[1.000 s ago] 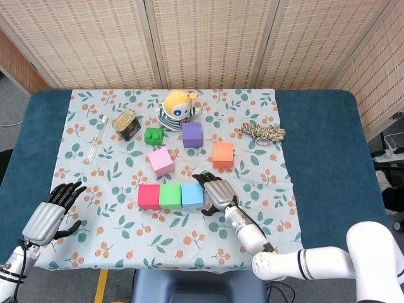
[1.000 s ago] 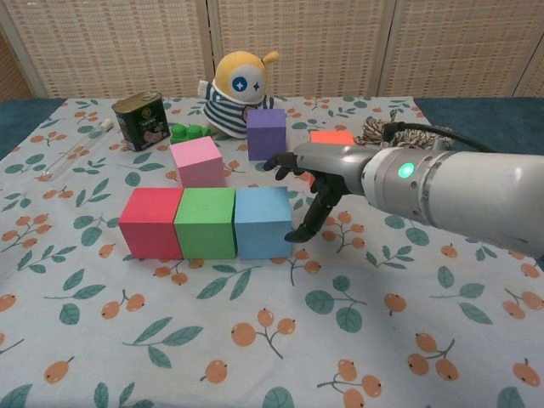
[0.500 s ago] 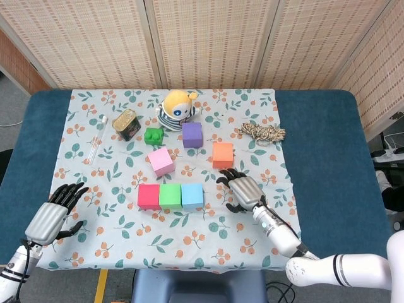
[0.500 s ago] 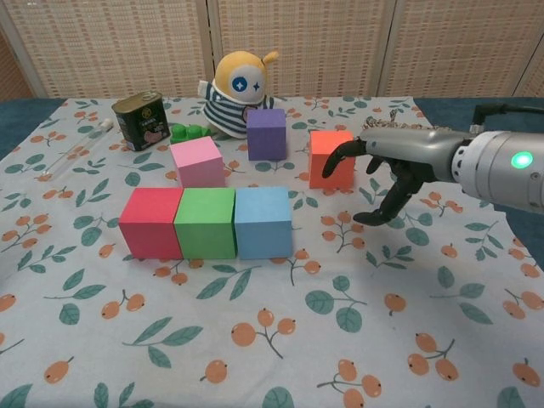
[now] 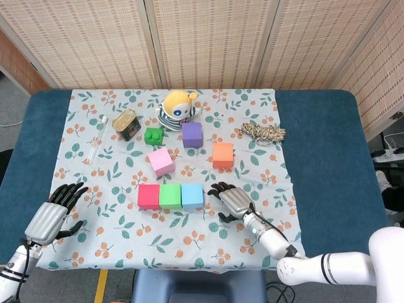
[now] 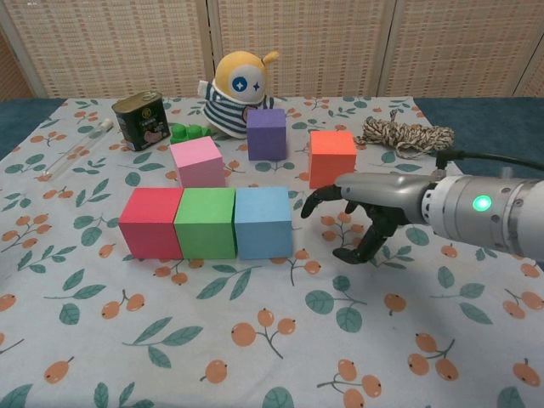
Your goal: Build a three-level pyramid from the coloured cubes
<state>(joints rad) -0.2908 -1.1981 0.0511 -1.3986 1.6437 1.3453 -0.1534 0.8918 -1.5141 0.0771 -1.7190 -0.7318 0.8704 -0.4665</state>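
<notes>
Base course is laid: the red cube point(image 6: 151, 223), green cube point(image 6: 205, 223) and blue cube point(image 6: 263, 222) stand in a touching row at centre-left of the chest view, faces flush, evidently to carry a second level. None is stacked yet. The pink cube point(image 6: 197, 162) sits just behind the row, slightly rotated; the purple cube point(image 6: 266, 133) and orange cube point(image 6: 331, 157) stand further back, apart from each other, presumably stock for the upper levels.

The right robot hand point(image 6: 361, 214) hovers just right of the blue cube, near the orange one, fingers spread and curved downward, holding nothing. The left robot hand point(image 5: 52, 216) rests at lower left of the head view, fingers apart, empty, well clear of the work.

Unrelated items on the counter point(image 5: 328, 145): plush toy point(image 6: 238, 93), tin point(image 6: 139, 120), rope coil point(image 6: 406, 136).
</notes>
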